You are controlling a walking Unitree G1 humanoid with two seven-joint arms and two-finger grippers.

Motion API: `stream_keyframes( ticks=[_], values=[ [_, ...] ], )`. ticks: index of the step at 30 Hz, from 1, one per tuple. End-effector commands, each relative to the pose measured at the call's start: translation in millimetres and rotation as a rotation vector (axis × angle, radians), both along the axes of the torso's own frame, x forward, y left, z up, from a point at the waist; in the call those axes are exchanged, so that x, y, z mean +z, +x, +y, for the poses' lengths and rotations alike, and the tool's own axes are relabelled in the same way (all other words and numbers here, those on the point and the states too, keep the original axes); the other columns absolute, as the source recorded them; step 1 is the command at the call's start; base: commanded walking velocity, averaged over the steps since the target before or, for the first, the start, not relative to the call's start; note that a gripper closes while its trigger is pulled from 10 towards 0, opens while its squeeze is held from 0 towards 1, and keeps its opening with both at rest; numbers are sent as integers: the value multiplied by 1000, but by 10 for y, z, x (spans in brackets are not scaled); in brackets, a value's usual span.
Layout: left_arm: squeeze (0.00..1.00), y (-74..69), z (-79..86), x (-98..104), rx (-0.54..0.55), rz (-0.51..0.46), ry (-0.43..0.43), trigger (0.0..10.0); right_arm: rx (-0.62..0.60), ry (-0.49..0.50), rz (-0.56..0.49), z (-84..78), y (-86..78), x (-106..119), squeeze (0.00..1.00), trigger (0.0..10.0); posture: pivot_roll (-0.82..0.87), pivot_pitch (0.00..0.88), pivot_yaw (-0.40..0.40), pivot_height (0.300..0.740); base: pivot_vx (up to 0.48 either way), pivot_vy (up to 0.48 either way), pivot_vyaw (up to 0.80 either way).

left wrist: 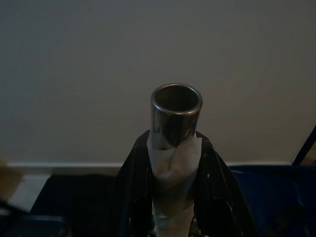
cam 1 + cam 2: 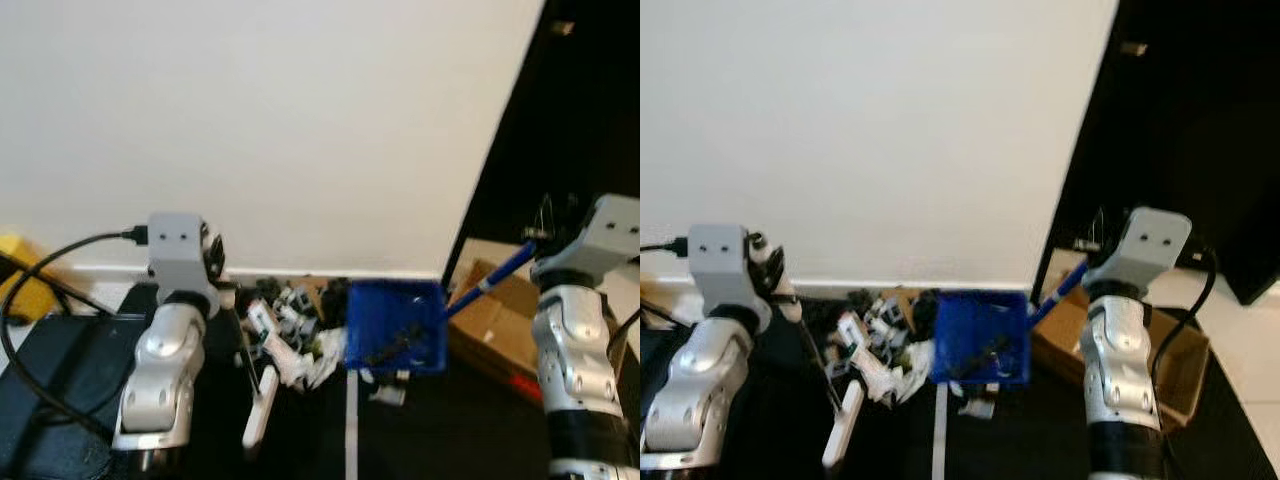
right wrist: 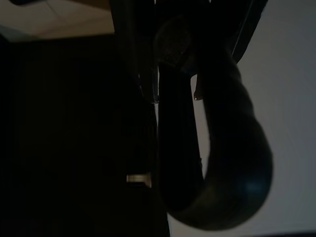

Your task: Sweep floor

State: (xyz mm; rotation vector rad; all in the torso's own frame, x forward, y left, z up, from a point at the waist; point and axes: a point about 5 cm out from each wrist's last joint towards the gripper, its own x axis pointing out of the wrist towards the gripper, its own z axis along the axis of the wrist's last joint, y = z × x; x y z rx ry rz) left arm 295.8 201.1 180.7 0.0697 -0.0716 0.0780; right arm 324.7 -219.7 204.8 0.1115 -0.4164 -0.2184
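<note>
Sweeping well means the left gripper (image 1: 173, 197), pinching the broom handle (image 1: 175, 111), drags litter (image 2: 290, 335) toward three o'clock into the blue dustpan (image 2: 395, 325), whose handle (image 2: 490, 280) the right gripper (image 3: 187, 74) clamps steady.

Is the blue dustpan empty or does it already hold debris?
Not empty: a few dark scraps lie inside the blue dustpan; most litter remains outside, left of it.

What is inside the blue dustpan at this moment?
The blue dustpan holds a few dark scraps near its middle. Most of the white and dark litter lies on the floor beside its left edge. The scraps are too blurred to identify.
</note>
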Motion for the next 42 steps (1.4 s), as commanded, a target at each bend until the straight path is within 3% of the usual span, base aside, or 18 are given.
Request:
stream_keyframes(
  ticks=[1,12,15,29,36,42],
  values=[
    [0,-7,30,81,7,-43,21,10000,23,8,-39,13,-8,118,0,10000,93,94,57,740,480,0,0],
    [0,-8,46,81,19,-41,16,10000,19,-18,72,-4,11,-110,0,10000,93,90,55,740,159,0,0],
    [0,-14,52,77,18,-39,19,10000,117,4,132,92,1,-244,0,10000,96,91,55,740,0,0,0],
    [0,-60,95,-1,20,-9,31,10000,212,-53,215,99,-128,-354,0,10000,89,96,54,740,0,0,0],
    [0,-95,172,-120,34,36,50,10000,168,-73,315,-86,-281,-572,0,10000,78,105,61,740,0,0,0],
    [0,-116,282,-192,52,69,69,10000,-31,-173,496,-413,-401,-889,0,10000,78,117,70,740,0,0,0]
  ],
)
